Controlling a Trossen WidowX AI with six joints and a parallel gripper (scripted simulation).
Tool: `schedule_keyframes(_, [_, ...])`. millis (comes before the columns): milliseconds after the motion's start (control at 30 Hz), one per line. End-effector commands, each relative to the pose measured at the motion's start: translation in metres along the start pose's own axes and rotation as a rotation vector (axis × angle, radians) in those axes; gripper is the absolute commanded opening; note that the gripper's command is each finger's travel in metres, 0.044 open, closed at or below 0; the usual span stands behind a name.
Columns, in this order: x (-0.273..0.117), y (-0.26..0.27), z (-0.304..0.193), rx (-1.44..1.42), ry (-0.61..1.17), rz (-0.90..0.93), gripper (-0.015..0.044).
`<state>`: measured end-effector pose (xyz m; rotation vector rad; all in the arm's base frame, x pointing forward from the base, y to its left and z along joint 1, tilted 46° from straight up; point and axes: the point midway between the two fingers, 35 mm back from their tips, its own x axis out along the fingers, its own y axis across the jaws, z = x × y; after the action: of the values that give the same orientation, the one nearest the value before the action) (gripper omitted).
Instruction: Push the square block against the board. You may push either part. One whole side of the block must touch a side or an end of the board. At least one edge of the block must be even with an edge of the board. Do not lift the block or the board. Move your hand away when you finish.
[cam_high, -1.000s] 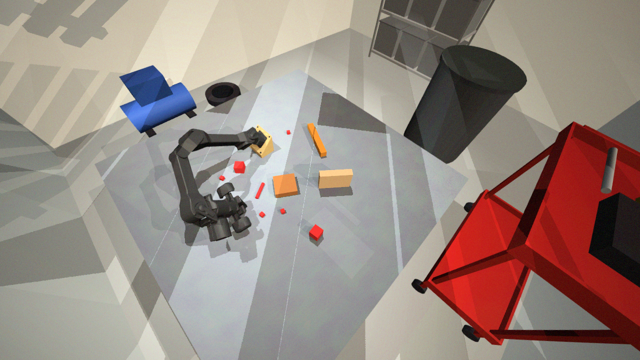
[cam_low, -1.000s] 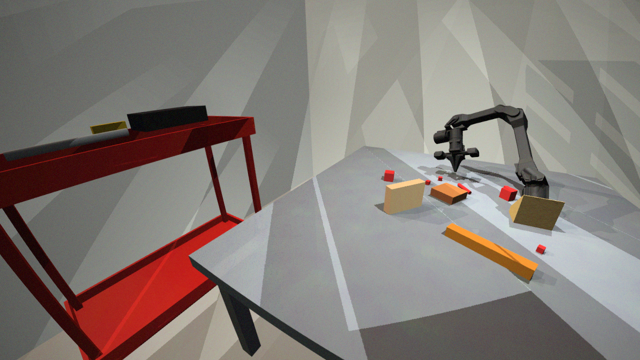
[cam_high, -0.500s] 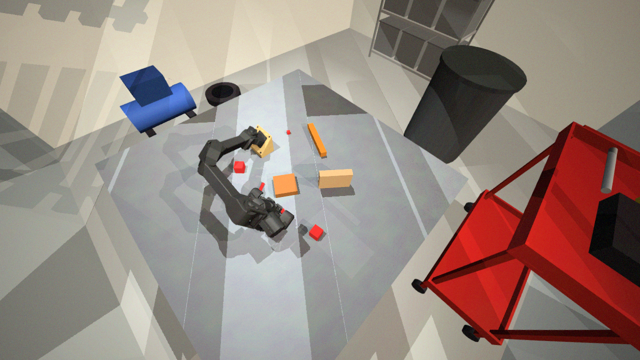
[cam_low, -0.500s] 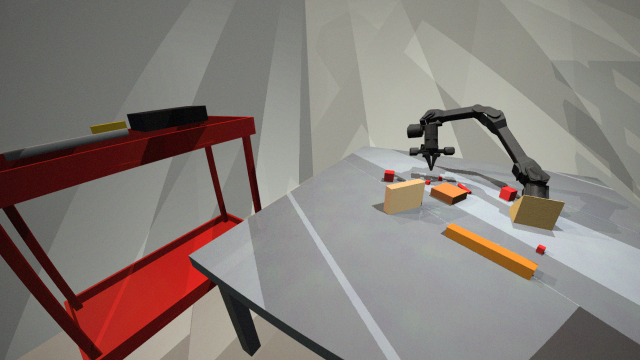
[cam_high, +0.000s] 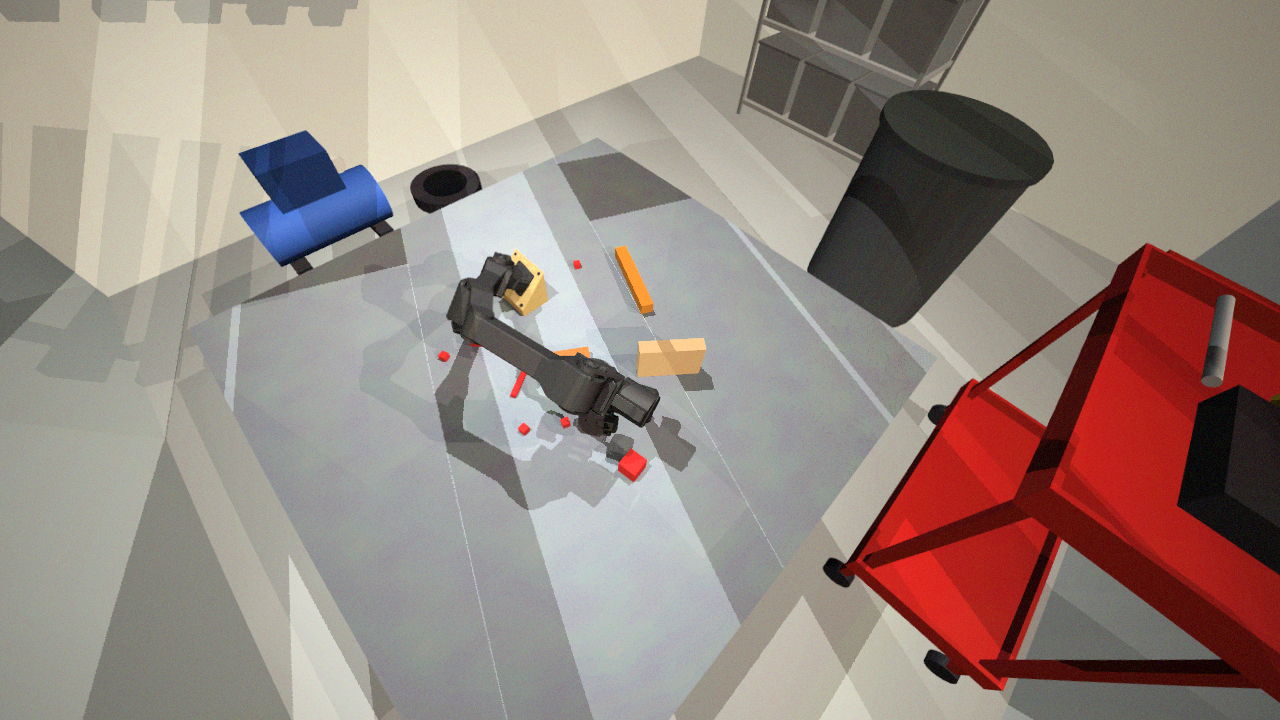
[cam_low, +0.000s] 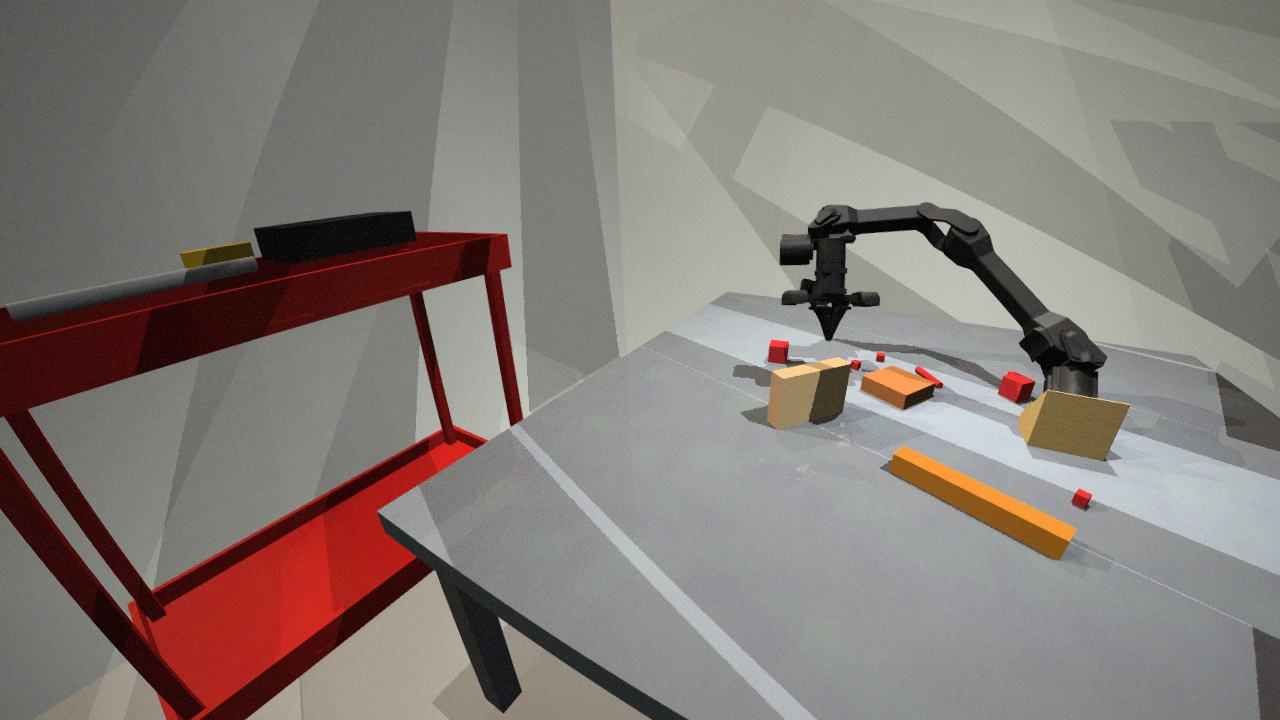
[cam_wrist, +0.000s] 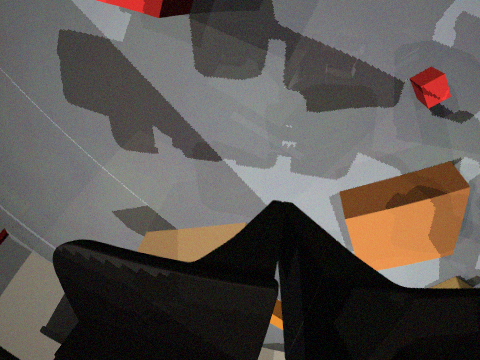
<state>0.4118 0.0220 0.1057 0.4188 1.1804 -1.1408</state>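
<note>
The square block (cam_high: 572, 351) (cam_low: 897, 386) (cam_wrist: 407, 227) is orange and lies flat on the table, partly hidden by the arm in the top view. The board (cam_high: 669, 362) (cam_low: 792, 400) (cam_wrist: 205, 242) is light tan and stands on a long narrow side. Block and board are apart, with a gap between them. My gripper (cam_low: 828, 338) (cam_wrist: 280, 211) is shut and empty. It points down and hangs above the table, behind the board as seen in the exterior view. Its fingertips are hidden under the hand in the top view.
An orange bar (cam_high: 633, 279) (cam_low: 980, 503) lies near the board. A red cube (cam_high: 631, 464) (cam_low: 777, 351), a red stick (cam_high: 518, 385) (cam_low: 929, 376) and several smaller red cubes are scattered about. A tan wedge (cam_high: 534, 295) (cam_low: 1078, 425) stands by the arm's base.
</note>
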Motion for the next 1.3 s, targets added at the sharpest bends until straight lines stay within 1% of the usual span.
schedule_keyframes(0, [0.001,0.021,-0.022,-0.097,-0.045,-0.006,0.0000])
schedule_keyframes(167, [0.001,0.048,-0.054,-0.217,-0.116,-0.017,0.0000])
schedule_keyframes(500, [0.001,0.097,-0.142,-0.446,-0.319,-0.021,0.0000])
schedule_keyframes(600, [0.004,0.098,-0.142,-0.448,-0.323,-0.024,0.0000])
schedule_keyframes(700, [0.038,0.098,-0.131,-0.431,-0.323,-0.069,0.0000])
schedule_keyframes(767, [0.048,0.097,-0.128,-0.426,-0.323,-0.083,0.0000])
schedule_keyframes(1267, [0.050,0.095,-0.133,-0.426,-0.322,-0.082,0.0000])
